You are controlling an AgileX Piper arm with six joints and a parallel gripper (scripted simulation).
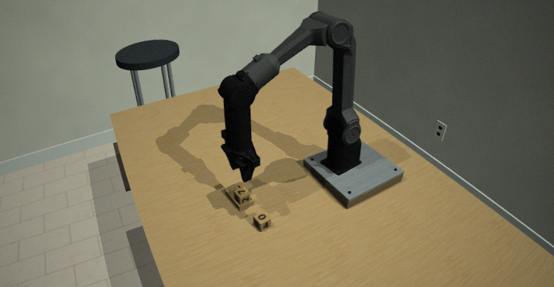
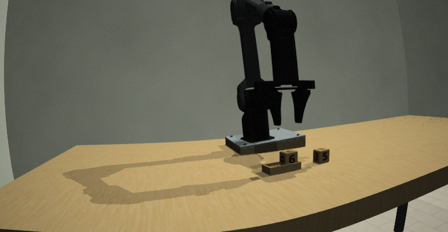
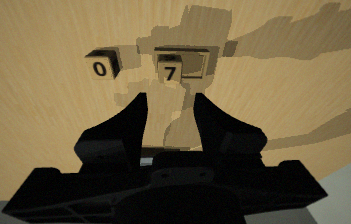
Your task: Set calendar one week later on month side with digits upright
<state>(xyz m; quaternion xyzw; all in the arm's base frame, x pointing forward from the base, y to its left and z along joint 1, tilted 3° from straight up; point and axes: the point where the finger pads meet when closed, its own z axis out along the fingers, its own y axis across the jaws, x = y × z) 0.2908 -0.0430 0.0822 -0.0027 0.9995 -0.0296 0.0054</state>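
Observation:
A small wooden tray [image 1: 233, 200] lies flat on the table; it also shows in the exterior view [image 2: 281, 168] and in the wrist view [image 3: 184, 62]. One number cube [image 1: 243, 196] [image 3: 169, 71] stands in the tray at one end, 7 on top, 6 toward the exterior camera [image 2: 288, 157]. The other cube [image 1: 262, 222] [image 3: 101, 67] stands on the table beside the tray, 0 on top, 5 toward the exterior camera [image 2: 321, 155]. My gripper [image 2: 288, 120] hangs above the tray cube, fingers apart and empty; it also shows in the top view [image 1: 247, 174] and in the wrist view [image 3: 169, 102].
The arm's grey base plate [image 1: 352, 176] sits behind the tray. A black stool [image 1: 147, 54] stands beyond the table's far edge. The tray is well in from the table's left edge [image 1: 135, 215].

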